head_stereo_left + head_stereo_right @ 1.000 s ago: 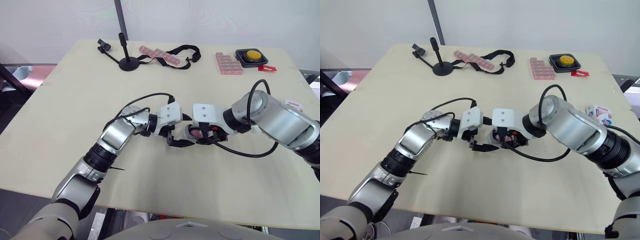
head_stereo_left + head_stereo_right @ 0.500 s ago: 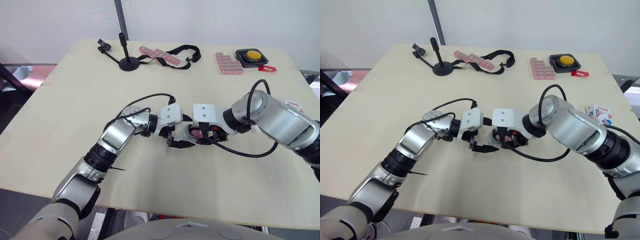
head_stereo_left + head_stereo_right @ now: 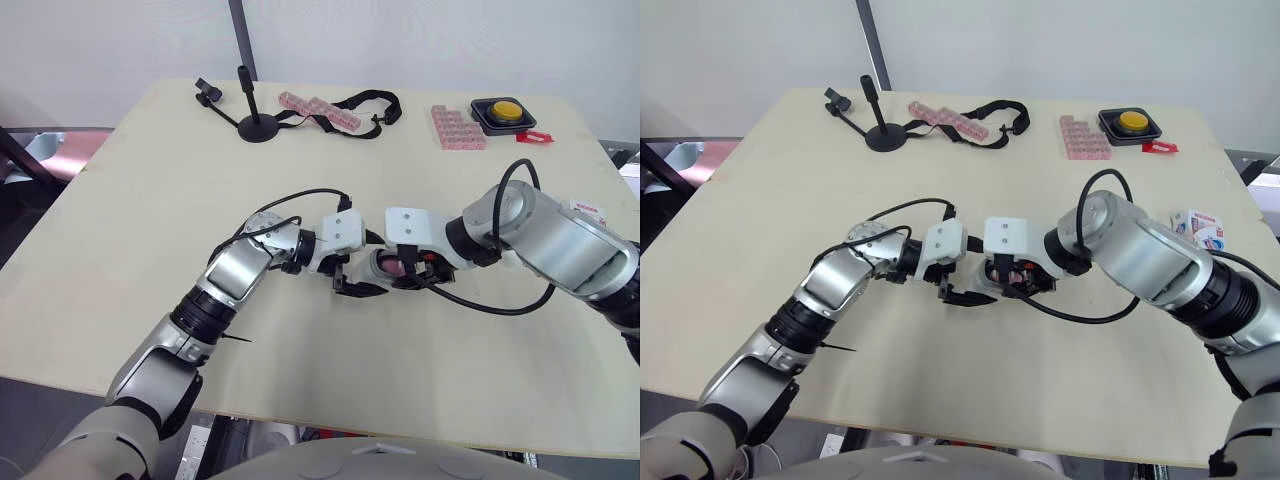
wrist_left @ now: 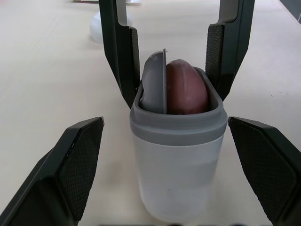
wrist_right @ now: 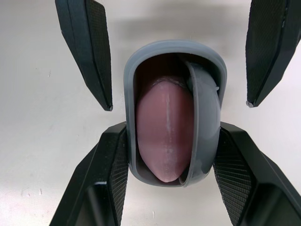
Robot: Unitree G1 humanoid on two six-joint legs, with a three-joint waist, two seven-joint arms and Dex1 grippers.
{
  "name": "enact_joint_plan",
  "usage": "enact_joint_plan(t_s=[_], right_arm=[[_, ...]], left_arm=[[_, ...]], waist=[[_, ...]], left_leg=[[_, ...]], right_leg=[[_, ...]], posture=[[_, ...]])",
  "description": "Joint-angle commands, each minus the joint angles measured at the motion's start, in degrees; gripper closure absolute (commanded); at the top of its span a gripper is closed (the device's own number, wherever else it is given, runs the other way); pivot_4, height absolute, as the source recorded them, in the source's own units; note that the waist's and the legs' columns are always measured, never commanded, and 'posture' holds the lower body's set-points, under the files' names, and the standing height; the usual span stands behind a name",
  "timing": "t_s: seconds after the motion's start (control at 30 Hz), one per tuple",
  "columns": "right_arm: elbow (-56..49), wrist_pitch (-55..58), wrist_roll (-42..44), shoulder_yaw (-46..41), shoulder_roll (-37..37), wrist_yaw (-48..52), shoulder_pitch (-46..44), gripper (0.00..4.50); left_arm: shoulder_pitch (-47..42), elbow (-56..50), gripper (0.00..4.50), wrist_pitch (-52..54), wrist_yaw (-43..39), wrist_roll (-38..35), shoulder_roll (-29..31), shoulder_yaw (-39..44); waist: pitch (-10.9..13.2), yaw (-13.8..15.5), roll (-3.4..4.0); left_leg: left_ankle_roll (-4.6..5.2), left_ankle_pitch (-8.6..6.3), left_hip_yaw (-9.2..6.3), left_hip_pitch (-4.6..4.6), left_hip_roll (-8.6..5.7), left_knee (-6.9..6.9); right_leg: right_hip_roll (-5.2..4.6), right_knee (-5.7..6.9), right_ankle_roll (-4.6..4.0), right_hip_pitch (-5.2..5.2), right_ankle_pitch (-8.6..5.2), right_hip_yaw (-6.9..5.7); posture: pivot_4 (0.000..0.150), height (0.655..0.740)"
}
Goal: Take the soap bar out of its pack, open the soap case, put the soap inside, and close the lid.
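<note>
Jaws of the right gripper (image 3: 392, 272) pinch the soap case (image 4: 176, 165) by the sides of its grey rim, while those of the left gripper (image 3: 352, 288) stand spread wide, one finger either side of the case's clear body and touching nothing. That hold looks meant to steady the case above the table (image 3: 150, 200) so the free gripper can take hold of its clear body. The soap (image 5: 164, 132) already sits inside, its rounded end poking past the rim. The lid (image 4: 154, 82) stands edge-on beside it in the mouth (not yet shut). The case's long axis runs along the line between the two grippers, mouth toward the right wrist and closed base toward the left gripper
</note>
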Motion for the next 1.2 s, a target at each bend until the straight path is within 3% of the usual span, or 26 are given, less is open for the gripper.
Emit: enact_joint_plan(t_s=[0.03, 0.13, 0.2, 0.93, 1.0, 1.07, 1.17, 1.2], right_arm=[[-1.46, -0.23, -0.97, -1.54, -0.26, -0.05, 0.01, 2.43], [-1.48, -0.27, -1.01, -1.56, -0.2, -0.15, 0.08, 2.43], [-1.54, -0.29, -1.1, -1.57, -0.22, -0.13, 0.19, 2.43], [-0.62, 0.09, -1.42, -2.03, 0.73, 0.03, -0.08, 2.43], [-0.72, 0.6, -0.97, -2.29, 0.75, 0.12, 0.07, 1.48], [-0.68, 0.59, -0.9, -2.53, 0.76, 0.11, 0.31, 0.8], [-0.33, 0.31, -0.86, -3.11, 0.68, 0.04, 0.95, 0.01], [-0.13, 0.08, -0.9, -3.34, 0.66, 0.0, 1.25, 0.01]], left_arm=[[-0.84, -0.75, 1.18, -0.85, -0.55, 0.21, -0.07, -0.16], [-0.91, -0.55, 2.23, -0.83, -0.56, 0.24, -0.28, -0.02], [-0.91, -0.43, 2.61, -0.82, -0.58, 0.31, -0.48, 0.05], [-0.54, 0.34, 2.61, -2.09, -0.84, 1.65, -0.39, -0.48], [-0.42, 0.41, 2.61, -2.4, -0.87, 1.73, -0.27, -0.46], [-0.33, 0.43, 2.61, -2.67, -0.94, 1.78, -0.19, -0.41], [-0.02, 0.28, 2.61, -3.2, -1.1, 1.93, -0.01, -0.24], [0.08, 0.29, 2.61, -3.46, -1.17, 2.05, 0.14, -0.23]], waist=[[0.0, 0.01, 0.0], [0.0, 0.01, 0.0], [0.0, 0.03, 0.0], [0.0, 0.01, 0.0], [0.0, -0.01, 0.0], [0.0, 0.01, 0.0], [0.0, 0.02, 0.0], [0.0, 0.01, 0.0]], left_leg=[[0.0, 0.0, 0.0, 0.0, 0.0, 0.0], [0.0, 0.0, 0.0, -0.01, 0.0, 0.0], [0.0, 0.0, 0.0, 0.0, 0.0, 0.01], [0.01, 0.01, 0.0, 0.0, 0.0, 0.06], [0.01, 0.01, 0.0, 0.0, 0.0, 0.07], [0.02, 0.01, 0.0, 0.0, 0.0, 0.07], [0.02, 0.01, 0.0, 0.0, 0.0, 0.08], [0.02, 0.01, 0.0, -0.01, 0.0, 0.08]], right_leg=[[0.0, 0.01, 0.0, 0.0, 0.0, 0.01], [-0.02, 0.01, 0.0, 0.0, 0.0, 0.02], [-0.02, 0.02, 0.0, 0.0, 0.0, 0.02], [-0.04, 0.08, 0.0, 0.0, 0.0, 0.04], [-0.04, 0.09, 0.0, 0.0, 0.0, 0.04], [-0.04, 0.1, 0.0, 0.0, 0.0, 0.04], [-0.05, 0.1, 0.0, 0.0, 0.0, 0.04], [-0.05, 0.09, 0.0, 0.0, 0.0, 0.04]], posture=[[0.15, 0.74], [0.15, 0.74], [0.15, 0.74], [0.15, 0.74], [0.15, 0.74], [0.15, 0.74], [0.15, 0.74], [0.15, 0.74]])
